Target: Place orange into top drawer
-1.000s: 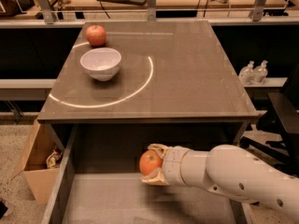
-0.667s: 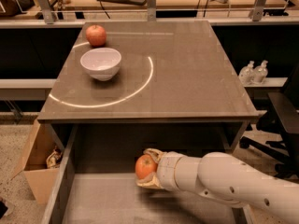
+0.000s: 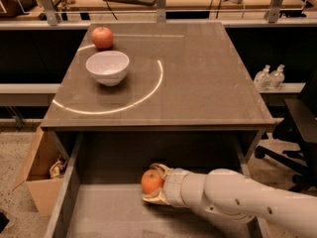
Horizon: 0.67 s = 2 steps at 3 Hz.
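The orange (image 3: 151, 181) is held in my gripper (image 3: 154, 185), which is shut on it. The white arm reaches in from the lower right. The gripper and fruit are low inside the open top drawer (image 3: 104, 214), near the middle of its grey-brown bottom, towards the back. I cannot tell whether the orange touches the drawer floor.
On the tabletop (image 3: 198, 78) stand a white bowl (image 3: 108, 67) and a red apple (image 3: 102, 37) at the back left. A brown cardboard box (image 3: 42, 175) sits on the floor left of the drawer. A black chair (image 3: 297, 133) and two bottles (image 3: 269, 77) are at the right.
My gripper has carried the orange lower and a little to the left, deeper into the drawer. The bowl and apple have not moved.
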Available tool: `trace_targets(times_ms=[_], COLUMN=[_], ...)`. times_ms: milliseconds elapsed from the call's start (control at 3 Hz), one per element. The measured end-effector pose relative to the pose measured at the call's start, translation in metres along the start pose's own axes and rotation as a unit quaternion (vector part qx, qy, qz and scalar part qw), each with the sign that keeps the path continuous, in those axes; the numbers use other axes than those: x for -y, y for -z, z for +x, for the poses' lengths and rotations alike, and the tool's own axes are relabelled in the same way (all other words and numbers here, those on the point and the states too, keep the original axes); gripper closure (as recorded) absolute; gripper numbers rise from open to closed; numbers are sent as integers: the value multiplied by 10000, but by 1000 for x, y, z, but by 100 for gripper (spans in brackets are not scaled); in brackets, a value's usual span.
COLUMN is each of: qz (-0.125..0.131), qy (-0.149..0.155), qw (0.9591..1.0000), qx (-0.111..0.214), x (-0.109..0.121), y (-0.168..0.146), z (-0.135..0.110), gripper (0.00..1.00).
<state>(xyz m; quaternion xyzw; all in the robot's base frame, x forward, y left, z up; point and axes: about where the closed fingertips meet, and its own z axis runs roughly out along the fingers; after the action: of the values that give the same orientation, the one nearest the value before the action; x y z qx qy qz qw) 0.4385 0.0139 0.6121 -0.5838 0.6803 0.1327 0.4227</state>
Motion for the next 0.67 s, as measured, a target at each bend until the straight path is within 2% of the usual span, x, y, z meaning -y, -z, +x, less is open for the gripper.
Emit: trace_targets(times_ms=[333,667], qz=[-1,-7], qy=[0,9], qw=[10000,10000], qx=[-1,3], x=[1,0], y=[2,1], z=[-2,-3], gripper=[100,83])
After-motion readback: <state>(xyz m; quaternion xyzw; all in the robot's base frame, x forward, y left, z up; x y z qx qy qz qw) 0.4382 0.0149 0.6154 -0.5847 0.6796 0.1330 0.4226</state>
